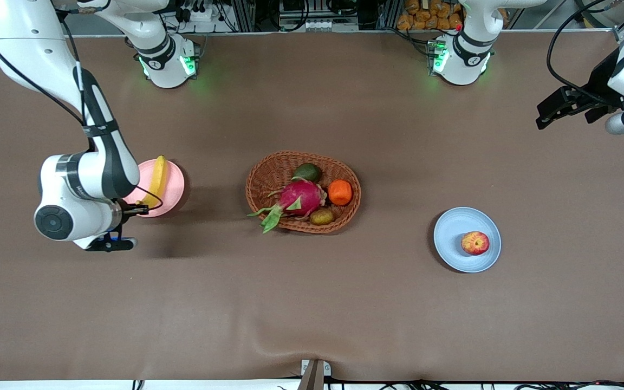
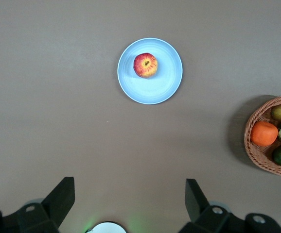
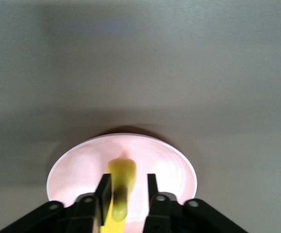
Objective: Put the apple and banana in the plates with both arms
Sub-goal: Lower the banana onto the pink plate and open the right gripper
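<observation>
The banana lies on the pale pink plate toward the right arm's end of the table. My right gripper is low at the plate's edge nearer the front camera. In the right wrist view its fingers stand apart either side of the banana's end over the pink plate, with a gap on one side. The apple sits on the pale blue plate. My left gripper is open and empty, raised over the left arm's end of the table. Its wrist view shows the apple on the blue plate.
A brown wicker basket stands mid-table between the plates, holding a pink dragon fruit, an orange fruit, a green fruit and a small brown fruit. The basket also shows in the left wrist view.
</observation>
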`<action>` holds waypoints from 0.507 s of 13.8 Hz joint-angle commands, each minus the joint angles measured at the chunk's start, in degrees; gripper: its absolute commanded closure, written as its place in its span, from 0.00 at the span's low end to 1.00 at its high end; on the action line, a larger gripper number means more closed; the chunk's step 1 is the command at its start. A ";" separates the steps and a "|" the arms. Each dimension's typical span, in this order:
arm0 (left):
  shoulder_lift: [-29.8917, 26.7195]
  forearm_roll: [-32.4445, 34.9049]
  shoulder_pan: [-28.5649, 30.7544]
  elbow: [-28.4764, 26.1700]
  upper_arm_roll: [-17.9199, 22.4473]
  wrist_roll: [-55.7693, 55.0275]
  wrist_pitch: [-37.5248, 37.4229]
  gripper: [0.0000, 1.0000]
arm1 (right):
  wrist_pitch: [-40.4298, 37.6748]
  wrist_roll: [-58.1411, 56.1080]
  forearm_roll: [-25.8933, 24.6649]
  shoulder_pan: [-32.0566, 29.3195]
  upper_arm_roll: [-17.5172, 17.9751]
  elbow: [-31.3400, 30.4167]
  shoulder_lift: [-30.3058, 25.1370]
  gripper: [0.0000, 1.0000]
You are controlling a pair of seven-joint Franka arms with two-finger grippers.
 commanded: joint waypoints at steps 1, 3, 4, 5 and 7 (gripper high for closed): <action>-2.08 -1.00 0.34 -1.42 0.59 2.15 -0.99 0.00 | -0.04 -0.33 -0.37 -0.73 1.21 1.32 -0.99 0.00; -1.82 -1.00 0.69 -1.15 0.50 2.24 -0.99 0.00 | -6.07 -0.41 3.73 -0.55 1.21 8.23 -0.99 0.00; -1.82 -1.00 0.69 -1.07 0.50 2.24 -0.99 0.00 | -10.11 -0.50 5.59 -0.90 1.21 12.28 -0.99 0.00; -1.73 -1.00 0.69 -0.89 0.50 2.24 -0.99 0.00 | -13.29 -0.68 5.09 -0.56 1.12 15.98 -0.99 0.00; -1.30 -1.00 0.69 -0.80 0.50 2.24 -0.82 0.00 | -17.69 -0.50 4.82 0.15 1.21 22.31 -0.99 0.00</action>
